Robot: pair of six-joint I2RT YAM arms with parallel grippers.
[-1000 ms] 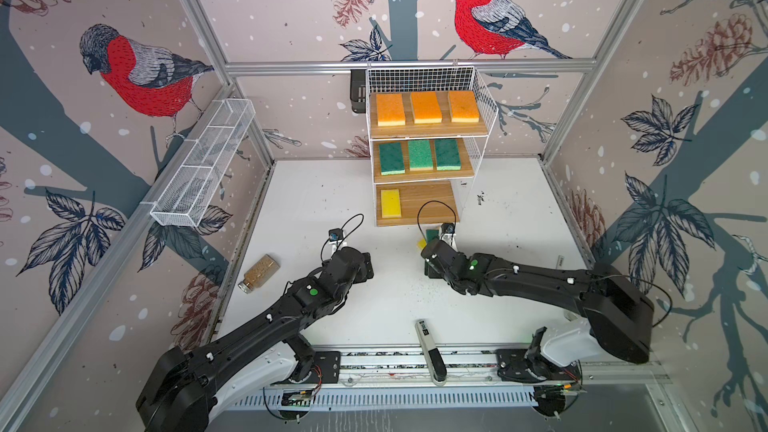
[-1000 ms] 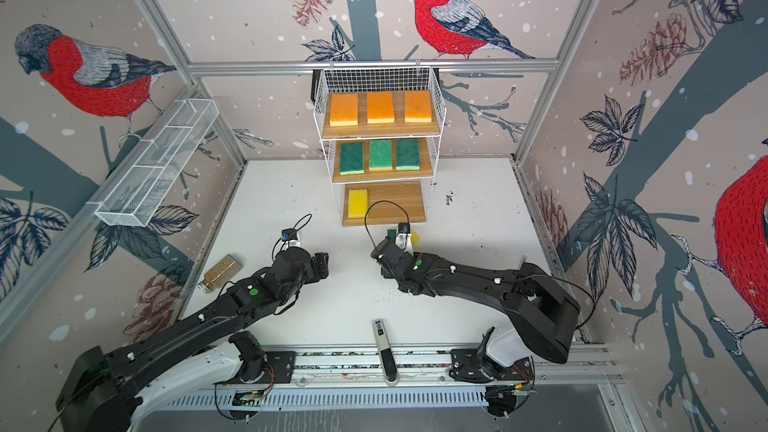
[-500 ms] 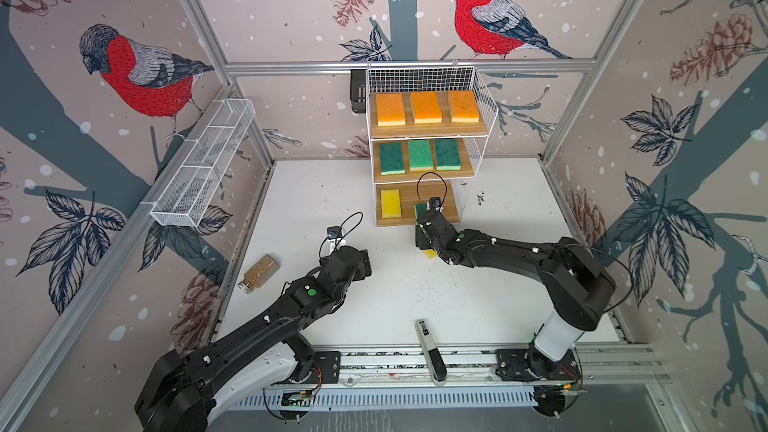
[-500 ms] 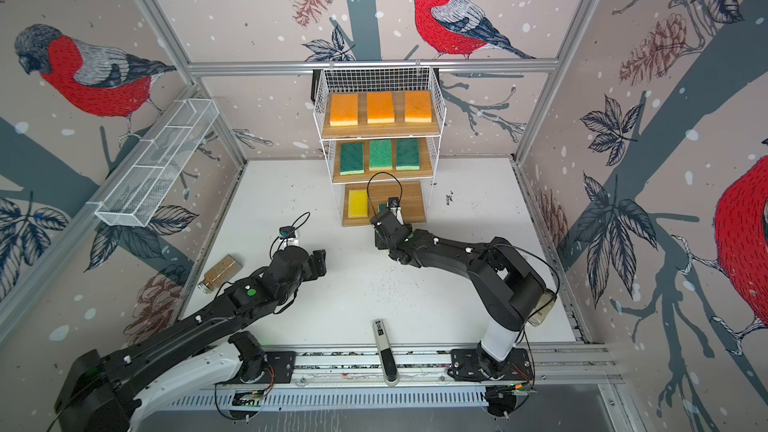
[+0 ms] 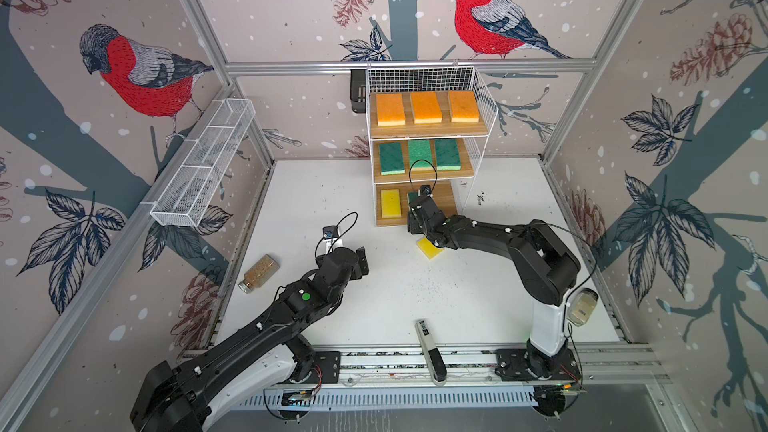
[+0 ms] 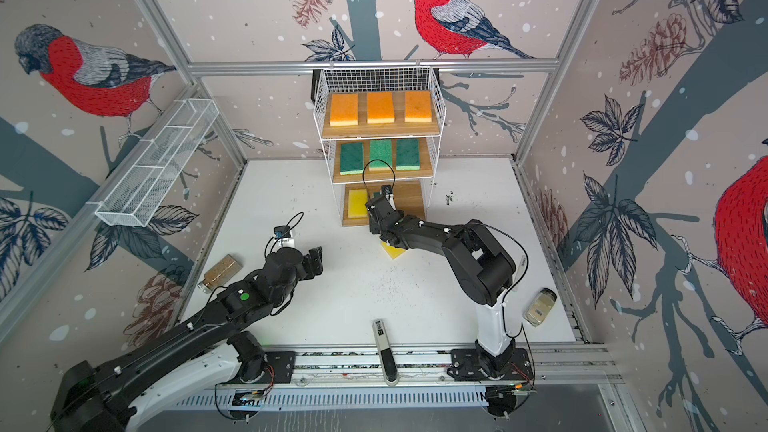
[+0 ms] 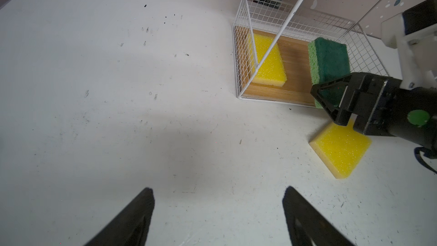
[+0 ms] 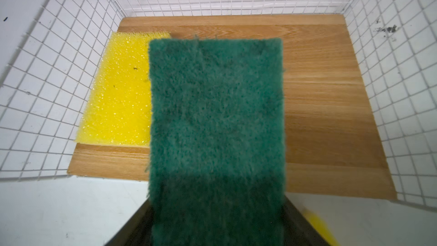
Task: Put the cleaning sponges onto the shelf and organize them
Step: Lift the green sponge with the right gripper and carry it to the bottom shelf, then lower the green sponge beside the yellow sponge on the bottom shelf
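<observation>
The shelf stands at the back, a white wire rack with three wooden boards. Three orange sponges lie on its top board and three green ones on the middle board. A yellow sponge rests at one side of the bottom board. My right gripper is shut on a green sponge, holding it over the front of that board beside the yellow one. Another yellow sponge lies on the table under the right arm. My left gripper hangs open over bare table, holding nothing.
A long white mesh trough is fixed along the left wall. A spice jar lies at the table's left edge and a pale jar at the right edge. A white-and-black handheld device lies at the front edge.
My right gripper has carried the green sponge from mid-table back to the shelf's bottom board, leaving the loose yellow sponge behind it. The left arm has hardly moved.
</observation>
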